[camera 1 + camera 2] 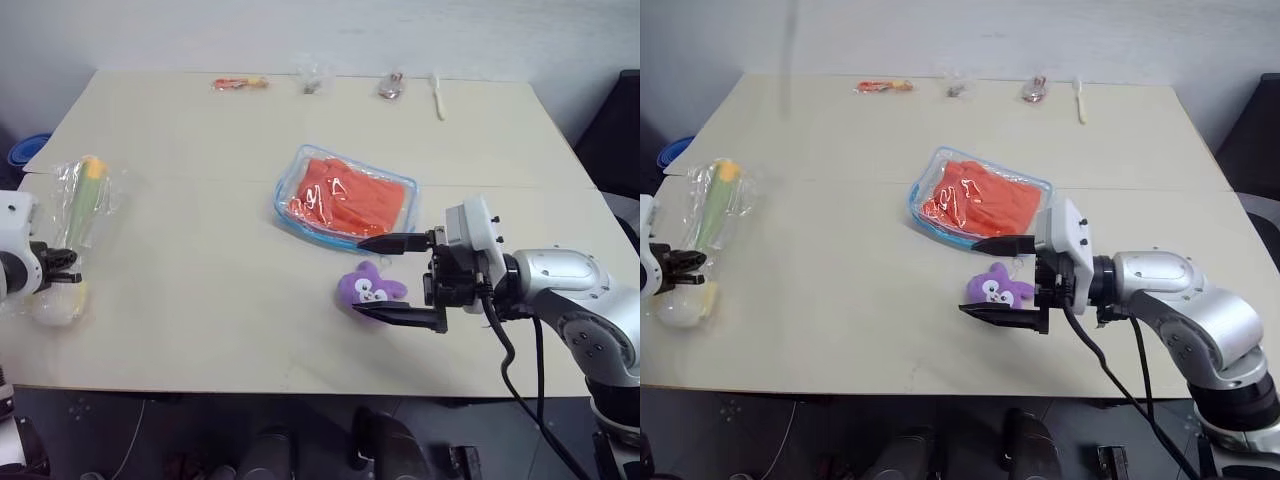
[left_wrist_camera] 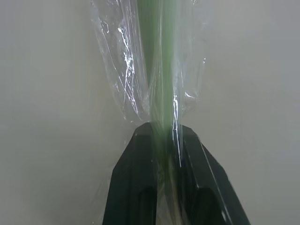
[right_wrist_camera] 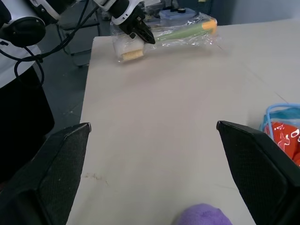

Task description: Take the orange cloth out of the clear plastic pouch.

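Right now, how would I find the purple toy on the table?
Start at the clear plastic pouch holding the orange cloth in the table's middle. Just nearer the robot sits the purple plush toy, between the open right gripper's fingers. It alone is purple and fuzzy.

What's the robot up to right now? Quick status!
Left gripper pinching a bagged green item. Right gripper open beside purple plush toy. Orange cloth inside clear plastic pouch.
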Robot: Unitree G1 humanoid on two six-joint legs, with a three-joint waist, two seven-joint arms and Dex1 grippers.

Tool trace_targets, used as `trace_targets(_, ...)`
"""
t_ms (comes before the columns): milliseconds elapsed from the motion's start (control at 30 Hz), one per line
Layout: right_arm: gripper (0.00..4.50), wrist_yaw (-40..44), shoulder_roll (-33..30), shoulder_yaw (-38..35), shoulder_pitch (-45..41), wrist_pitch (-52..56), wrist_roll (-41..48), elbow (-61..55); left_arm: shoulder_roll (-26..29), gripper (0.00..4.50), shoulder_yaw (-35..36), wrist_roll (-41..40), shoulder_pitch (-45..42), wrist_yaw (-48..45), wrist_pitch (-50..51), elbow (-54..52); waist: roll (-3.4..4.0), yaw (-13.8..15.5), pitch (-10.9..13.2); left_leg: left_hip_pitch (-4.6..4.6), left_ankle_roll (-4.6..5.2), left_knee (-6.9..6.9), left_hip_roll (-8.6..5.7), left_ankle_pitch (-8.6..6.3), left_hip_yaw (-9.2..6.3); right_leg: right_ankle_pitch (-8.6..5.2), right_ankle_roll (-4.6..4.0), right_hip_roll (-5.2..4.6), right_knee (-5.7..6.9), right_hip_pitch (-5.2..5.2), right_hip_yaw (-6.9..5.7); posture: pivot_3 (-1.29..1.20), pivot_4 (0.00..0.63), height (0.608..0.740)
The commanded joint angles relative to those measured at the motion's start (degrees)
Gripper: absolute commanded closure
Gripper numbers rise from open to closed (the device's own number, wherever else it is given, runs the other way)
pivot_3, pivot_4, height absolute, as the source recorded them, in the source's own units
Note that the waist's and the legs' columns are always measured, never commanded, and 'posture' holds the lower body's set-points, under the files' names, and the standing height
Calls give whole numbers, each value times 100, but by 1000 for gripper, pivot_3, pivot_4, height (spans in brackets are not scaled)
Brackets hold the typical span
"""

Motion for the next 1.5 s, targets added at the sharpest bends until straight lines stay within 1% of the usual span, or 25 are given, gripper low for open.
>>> trace_targets(33, 0, 98, 63, -80, -119, -127, -39, 0, -24, 3101, 405, -67, 196, 220, -191, -169, 0, -27, 0, 0, 0, -3, -2, 0, 2, 0, 0, 2, 0, -2, 0, 0, 150, 740)
trace_targets(67, 0, 113, 67, -82, -117, -130, -59, 9, -26, 2734, 462, -76, 255, 258, -211, -176, 0, -35, 0, 0, -1, -5, -5, 0, 4, 0, 0, 4, 0, -4, -1, 0, 150, 740)
trace_targets(133, 0, 134, 62, -102, -109, -125, -92, 25, -13, 2176, 524, -88, 352, 329, -251, -205, -2, -42, -1, 0, -4, -5, -4, -1, 7, -1, -1, 11, -1, -5, -1, 0, 150, 740)
trace_targets(267, 0, 95, 7, -216, -31, -74, -120, -12, 190, 932, 481, -121, 421, 347, -363, -238, -2, -40, -1, 3, -5, -6, -4, -1, 12, -1, -1, 9, 1, -6, 1, 0, 150, 740)
trace_targets(300, 0, 66, -19, -260, 4, -55, -123, -30, 241, 625, 500, -194, 336, 294, -404, -254, -3, -33, -1, 3, -5, -6, -5, -1, 12, -1, -1, 8, 1, -6, 2, 0, 150, 740)
trace_targets(367, 0, -18, -75, -357, 83, -14, -143, -85, 244, 19, 697, -687, 9, -103, -526, -403, -5, -11, -2, 2, -5, -5, -4, -1, 10, -1, -1, 7, 1, -5, 0, 0, 150, 740)
trace_targets(467, 0, -174, -144, -515, 207, 37, -154, -177, 303, 19, 935, -1434, -278, -785, -644, -681, -7, -11, -4, -2, -4, 0, 3, -1, 3, -1, -1, -3, 2, -4, -1, 0, 150, 740)
trace_targets(567, 0, -444, -218, -705, 408, 91, -220, -282, 644, 19, 811, -2036, -283, -1684, -974, -972, -7, -47, -4, 2, -5, -6, 1, -1, 14, 0, 0, -3, 1, -7, 4, 0, 150, 740)
trace_targets(600, 0, -529, -234, -768, 483, 114, -225, -325, 760, 19, 707, -2243, -287, -2019, -1095, -1084, -5, -53, -3, 2, -5, -8, 0, -1, 15, 0, -1, 0, -1, -8, 1, 0, 150, 740)
trace_targets(667, 0, -703, -275, -909, 752, 135, -255, -554, 922, 19, 205, -2672, -412, -2861, -1590, -1426, -5, -56, -3, 1, -6, -12, -5, -1, 24, -2, -3, 4, 0, -16, 1, 0, 150, 740)
trace_targets(733, 0, -882, -260, -967, 895, 178, -249, -727, 960, 19, -419, -2741, -698, -3225, -2013, -1481, 1, -34, 0, 3, -10, -12, -3, -2, 26, -3, -5, 5, 2, -16, 1, 0, 150, 740)
trace_targets(833, 0, -1058, -260, -983, 1001, 259, -205, -925, 833, 19, -1734, -1872, -1350, -3296, -3176, -995, 3, -20, 1, 9, -14, -3, -10, 1, 24, -3, -5, 4, 16, -10, 7, 0, 150, 740)
trace_targets(867, 0, -1109, -287, -1008, 1062, 309, -194, -1001, 758, 19, -2103, -1621, -1550, -3449, -3635, -764, 4, -24, 0, 11, -15, 0, -10, 1, 25, -3, -5, 8, 16, -9, 9, 0, 150, 740)
trace_targets(967, 0, -1292, -322, -1020, 1253, 400, -272, -1156, 490, 19, -2790, -1389, -2051, -4022, -4482, -313, 4, -31, 0, 10, -16, -2, -10, 3, 31, -3, -6, 15, 22, -14, 13, 0, 150, 740)
trace_targets(1000, 0, -1359, -332, -996, 1342, 413, -331, -1220, 375, 19, -3022, -1201, -2228, -4122, -4839, -149, 3, -30, 0, 5, -16, -4, -10, 3, 32, -3, -7, 17, 21, -19, 11, 0, 150, 740)
trace_targets(1067, 0, -1447, -355, -961, 1499, 414, -417, -1360, 181, 19, -3382, -831, -2507, -4216, -5425, 211, 3, -29, 0, -2, -16, -4, -8, 2, 33, -3, -7, 20, 16, -24, 10, 0, 150, 740)
trace_targets(1167, 0, -1585, -342, -1051, 1680, 461, -366, -1574, -137, 19, -3804, -216, -2968, -4190, -6474, 1185, 2, -23, 0, -3, -15, -6, -9, 2, 34, -3, -7, 20, 12, -25, 10, 0, 150, 740)
trace_targets(1267, 0, -1704, -332, -1209, 1795, 525, -254, -1719, -639, 19, -4089, 208, -3614, -4162, -7450, 2517, 1, -19, -1, 1, -13, -2, -10, 3, 34, -2, -6, 20, 16, -20, 10, 0, 150, 740)
trace_targets(1367, 0, -1790, -376, -1377, 1877, 557, -175, -1833, -1206, 19, -4365, 729, -4319, -3884, -8481, 3897, -2, 21, -1, -4, -8, 7, -13, 3, 30, -2, -5, 18, 18, -18, 6, 0, 150, 740)
trace_targets(1500, 0, -1971, -378, -1571, 1927, 600, -100, -1928, -1754, 19, -4587, 1263, -4917, -3463, -9402, 5209, -3, 14, -2, -7, 4, 7, -19, -2, 32, 2, 2, 12, 10, -17, 6, 0, 150, 740)
